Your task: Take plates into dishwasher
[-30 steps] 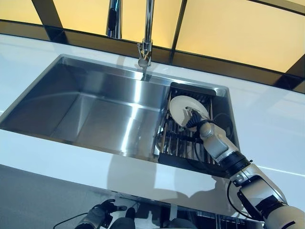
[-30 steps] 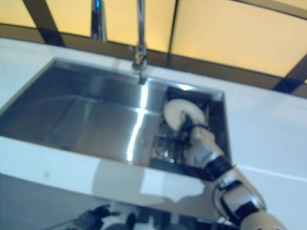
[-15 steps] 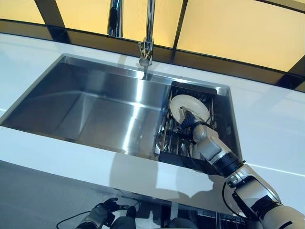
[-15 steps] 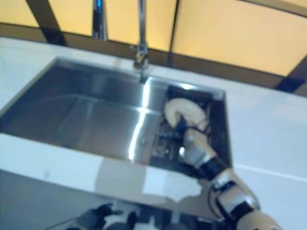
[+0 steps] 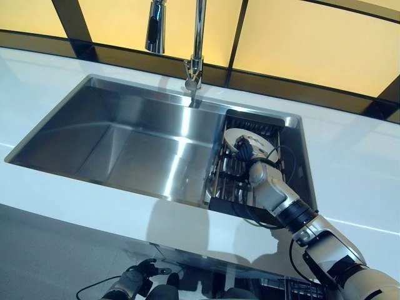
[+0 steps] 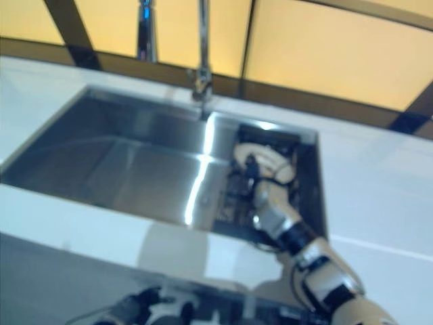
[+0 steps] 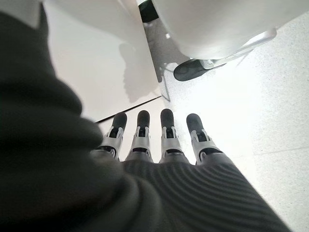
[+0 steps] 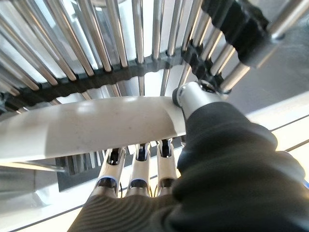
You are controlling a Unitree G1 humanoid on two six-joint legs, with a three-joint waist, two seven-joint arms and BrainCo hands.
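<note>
A white plate stands among the bars of a metal dish rack at the right end of the sink. My right hand reaches into the rack and grips the plate. In the right wrist view the plate's rim runs across, with the fingers curled under it and the thumb over its edge. My left hand hangs low below the counter's front edge; its fingers are straight and hold nothing.
The steel sink basin lies left of the rack, with a tall faucet behind it. White counter surrounds the sink. A dark-framed yellow wall panel runs along the back.
My right hand has closed its fingers on the plate and the plate still stands in about the same place among the bars. The view has shifted slightly. The left hand has not moved.
</note>
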